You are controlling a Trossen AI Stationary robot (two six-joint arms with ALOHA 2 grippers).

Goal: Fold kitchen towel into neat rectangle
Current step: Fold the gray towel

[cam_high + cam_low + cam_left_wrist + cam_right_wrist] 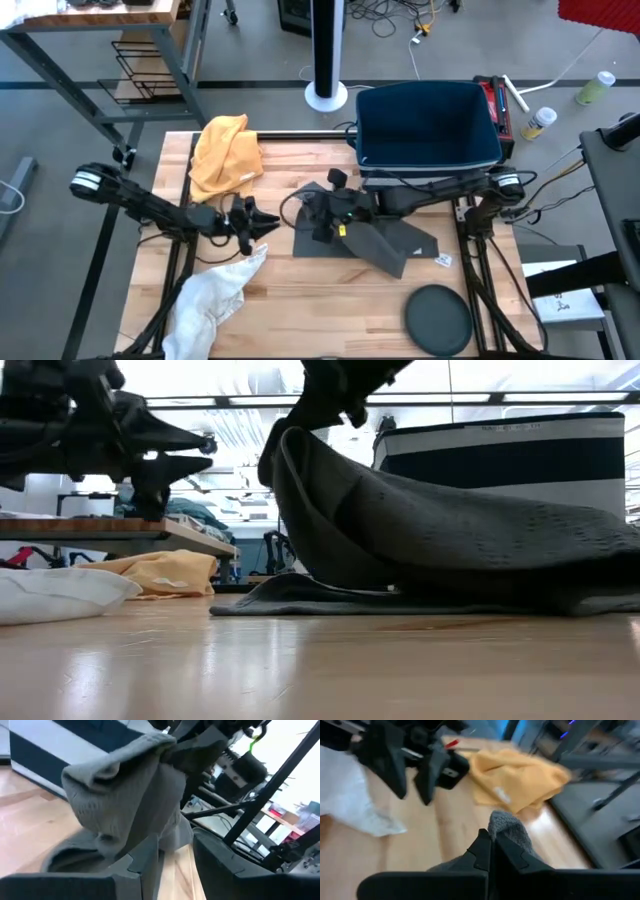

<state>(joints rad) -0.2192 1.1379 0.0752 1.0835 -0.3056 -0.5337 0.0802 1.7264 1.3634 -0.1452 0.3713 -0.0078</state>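
High view: grey towel (385, 243) mid-table, one edge pinched in closed right gripper (322, 208); left gripper (262, 222) just beside, fingers parted, empty.
Low view: towel (440, 530) lifted at corner, rest draped on table (300, 670).
Right wrist view: fingers (482, 851) clamped on towel fold (507, 831); yellow cloth (520, 780) beyond.

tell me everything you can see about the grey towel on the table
The grey towel is dark, knitted-looking cloth with a small white tag at one corner. It lies mid-table, partly folded, most of it flat on the wood. The right gripper is shut on one edge, lifting it into a draped peak. The left gripper hovers nearby, open, not touching.
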